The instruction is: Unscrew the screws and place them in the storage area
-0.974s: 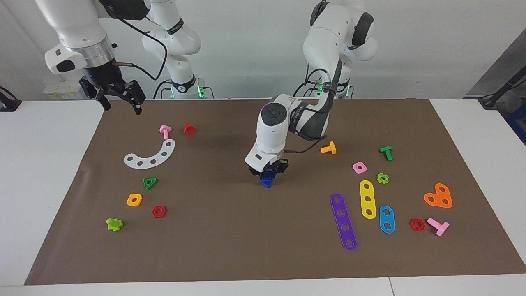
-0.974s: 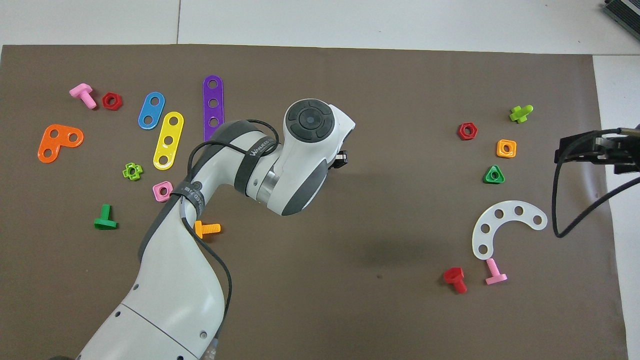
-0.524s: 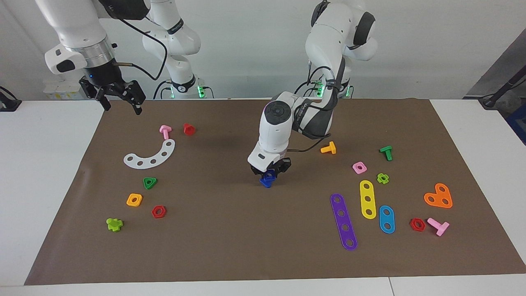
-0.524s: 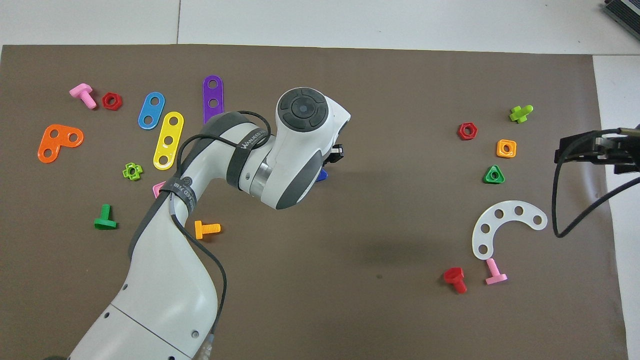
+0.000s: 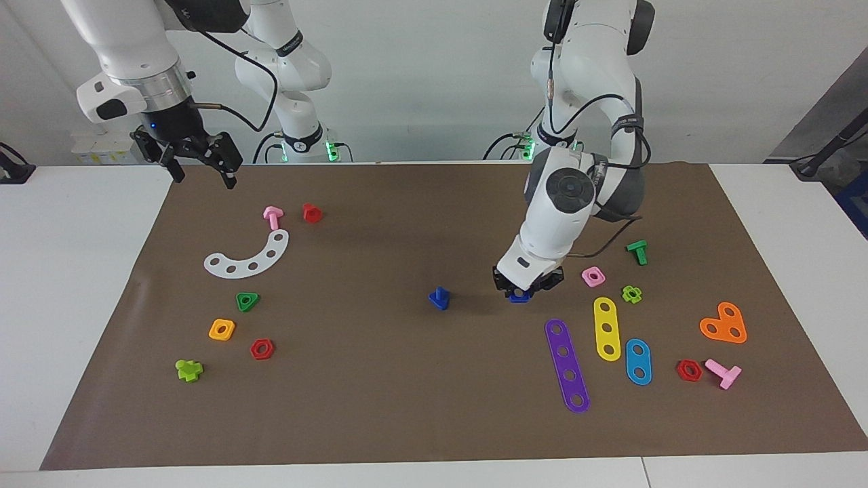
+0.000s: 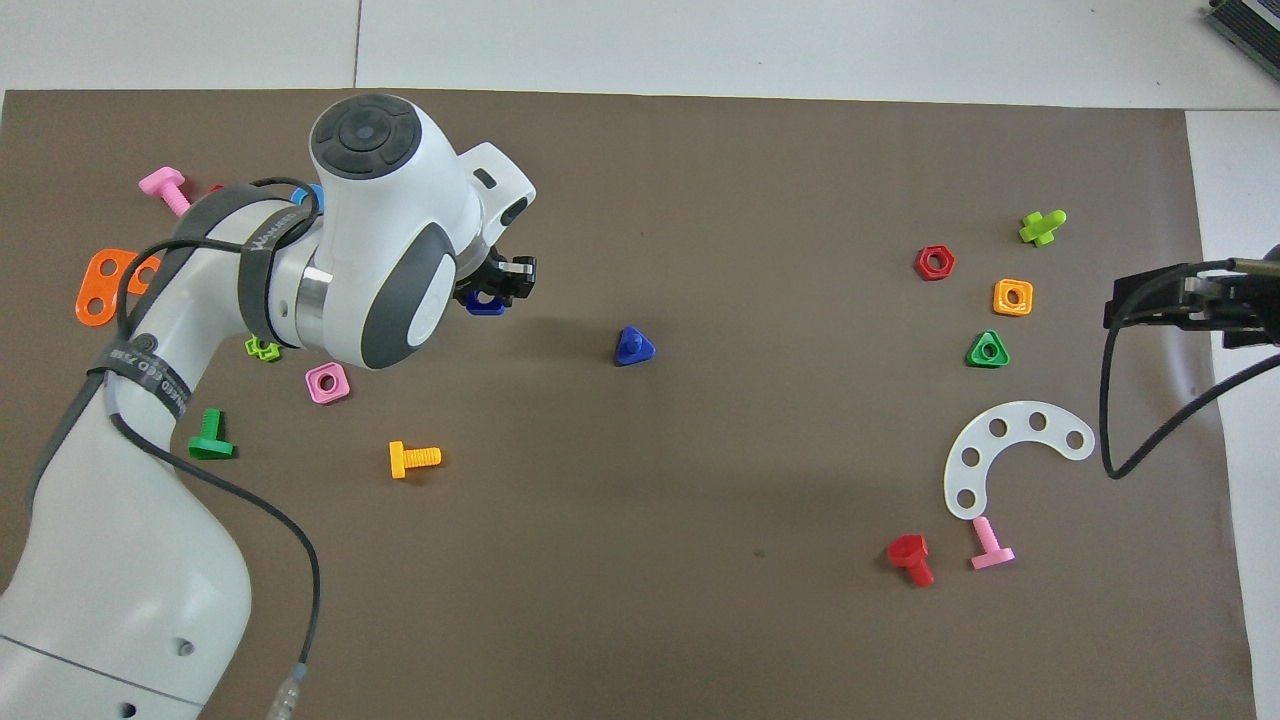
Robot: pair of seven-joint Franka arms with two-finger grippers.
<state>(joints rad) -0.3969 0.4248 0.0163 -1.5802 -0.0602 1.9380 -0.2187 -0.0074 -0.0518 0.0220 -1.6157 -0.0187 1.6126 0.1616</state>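
Facing view, going across: right claw (image 5: 201, 167) hangs wide open over the mat's (image 5: 380, 420) corner by the robots, holding nothing. Blue bolt (image 5: 440, 297) stands on its head mid-mat, stub up, nothing touching it. Left claw (image 5: 522, 291) moves a hand's width above the mat beside the pink nut (image 5: 593, 276), pinched tight on the blue nut (image 5: 520, 295).

Two glossy white jointed arms, dark grey joint bands and round caps, black claws: left claw (image 5: 520, 290), right claw (image 5: 198, 163), loose black cables, green lights at the bases
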